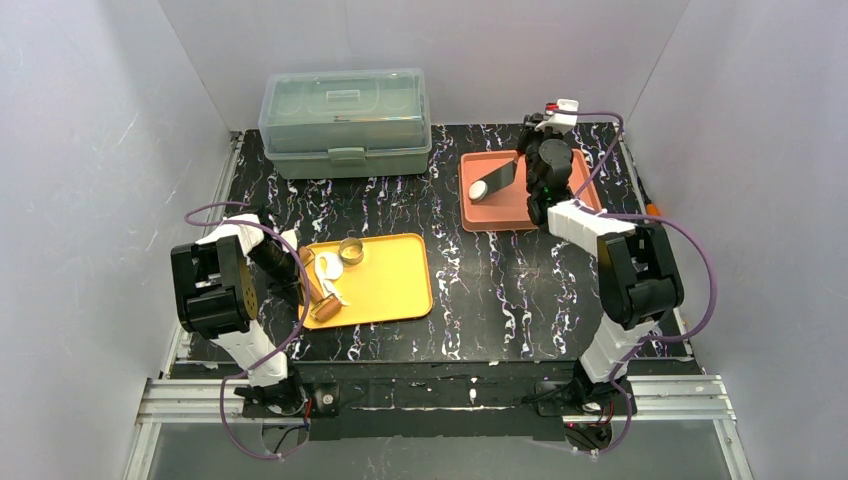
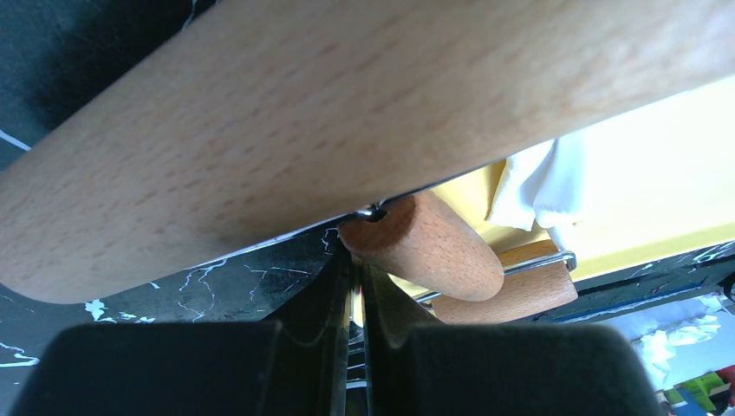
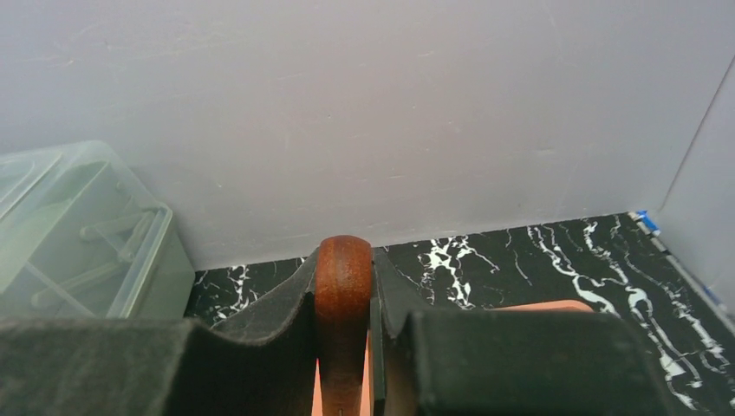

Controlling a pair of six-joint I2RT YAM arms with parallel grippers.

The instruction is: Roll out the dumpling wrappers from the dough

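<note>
**A:** Why does the left arm sit so low over the yellow tray (image 1: 385, 285)?

**B:** The dough (image 1: 328, 270) is there, a ragged white piece at the tray's left side, near the metal ring (image 1: 351, 250). The rolling pin (image 2: 286, 130) lies against it, so that arm is placed to press and roll.

**A:** And the left fingers (image 2: 325, 303)?

**B:** They are clenched almost together. They seem to pinch the pin's thin wire bracket beside its handle (the wrist view shows only a sliver between them).

**A:** The right arm is well apart, at the back of the desk (image 1: 480, 290).

**B:** It is over the red tray (image 1: 500, 215), which I judge to be where finished pieces go. One dumpling wrapper (image 1: 479, 188), small and round, sits on the dark blade of a spatula (image 1: 503, 177) above that tray.

**A:** What carries the spatula?

**B:** The right fingers (image 3: 277, 312) do. They stand partly apart, clamped round its reddish wooden handle. Whether the blade touches the tray, I cannot tell.
</note>
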